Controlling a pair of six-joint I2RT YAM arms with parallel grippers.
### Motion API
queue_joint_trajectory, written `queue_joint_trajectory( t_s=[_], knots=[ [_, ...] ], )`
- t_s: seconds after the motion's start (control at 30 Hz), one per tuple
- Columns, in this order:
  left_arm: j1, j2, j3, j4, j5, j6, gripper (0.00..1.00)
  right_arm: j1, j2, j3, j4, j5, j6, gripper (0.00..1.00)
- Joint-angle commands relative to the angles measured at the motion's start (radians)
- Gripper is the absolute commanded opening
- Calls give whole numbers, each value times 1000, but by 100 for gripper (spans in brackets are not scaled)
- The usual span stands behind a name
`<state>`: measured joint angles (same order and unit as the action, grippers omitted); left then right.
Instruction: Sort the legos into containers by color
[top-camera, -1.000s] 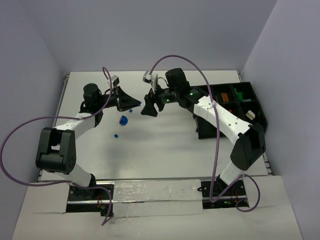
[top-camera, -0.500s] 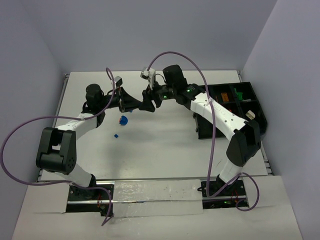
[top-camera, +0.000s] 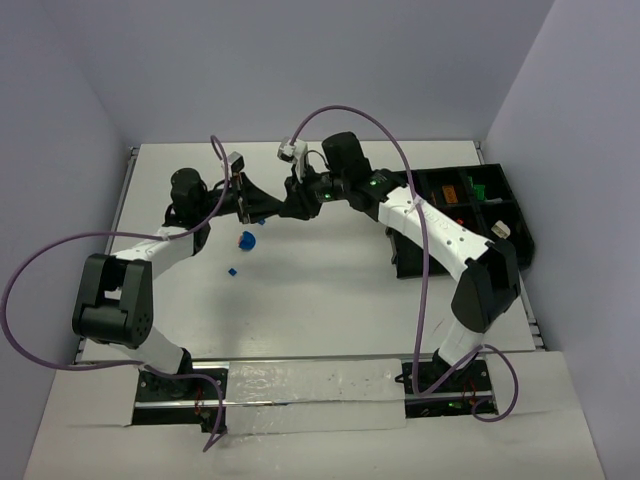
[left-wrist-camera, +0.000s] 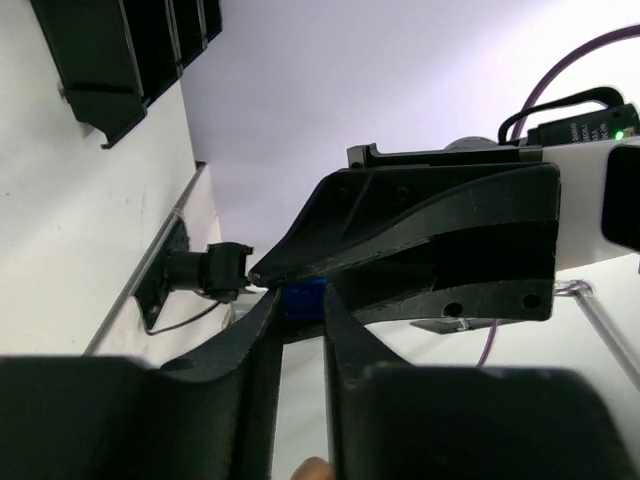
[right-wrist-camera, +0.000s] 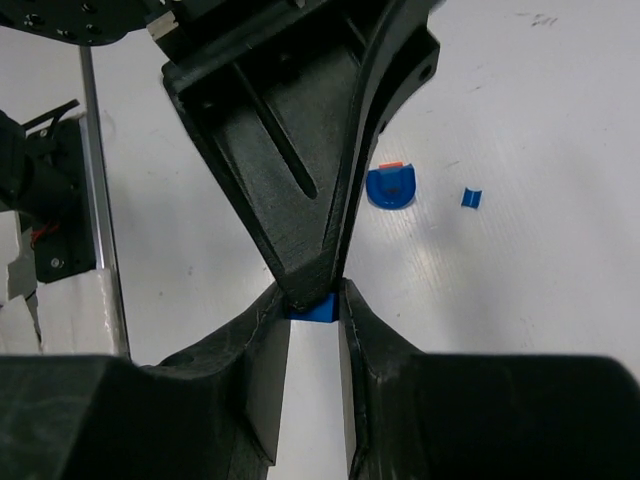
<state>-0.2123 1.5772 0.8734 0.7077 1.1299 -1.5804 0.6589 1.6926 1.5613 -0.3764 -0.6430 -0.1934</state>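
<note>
A rounded blue piece (top-camera: 246, 240) lies loose on the worktop (top-camera: 330, 300). Beyond it, the grippers meet tip to tip in mid-air, apparently for a handover. The right gripper (right-wrist-camera: 313, 295) clamps a small blue brick (left-wrist-camera: 304, 300). Whether the left gripper (top-camera: 266, 210) grips it too cannot be told. The black compartment tray (top-camera: 520, 235) waits far right.

left pincer (left-wrist-camera: 301, 296) and right pincer (right-wrist-camera: 313, 297) meet at a blue brick (right-wrist-camera: 312, 310), barring the far middle; the counter's (top-camera: 330, 300) near middle is open; the tray (top-camera: 408, 266) walls the right.
</note>
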Motion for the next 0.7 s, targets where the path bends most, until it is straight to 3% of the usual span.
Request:
queue_joint_trajectory(
  t_s=[0.0, 0.07, 0.17, 0.23, 0.27, 0.3, 0.33, 0.43, 0.57, 0.67],
  knots=[
    [18, -13, 13, -47, 8, 124, 93, 2, -78, -37, 43, 32, -18, 0],
    [52, -22, 24, -141, -2, 179, 99, -18, -108, -60, 37, 29, -21, 0],
    [96, -25, 54, -259, -14, 283, 99, -62, -146, -102, 19, 8, -20, 0],
    [129, -25, 115, -401, -46, 477, 99, -100, -190, -147, -13, 2, -31, 0],
    [136, -25, 168, -632, -90, 709, 99, -150, -218, -187, -45, 15, -56, 0],
    [137, -25, 243, -762, -136, 833, 99, -185, -238, -213, -64, 29, -71, 0],
    [131, -27, 259, -783, -192, 853, 99, -191, -259, -237, -77, 42, -73, 0],
    [70, -55, 351, -981, -507, 1179, 99, -382, -348, -340, -153, 98, -139, 0],
    [-50, -56, 382, -1003, -808, 1371, 99, -546, -367, -399, -241, 234, -218, 0],
    [-102, -14, 414, -991, -986, 1454, 99, -571, -349, -429, -249, 335, -243, 0]
  ],
)
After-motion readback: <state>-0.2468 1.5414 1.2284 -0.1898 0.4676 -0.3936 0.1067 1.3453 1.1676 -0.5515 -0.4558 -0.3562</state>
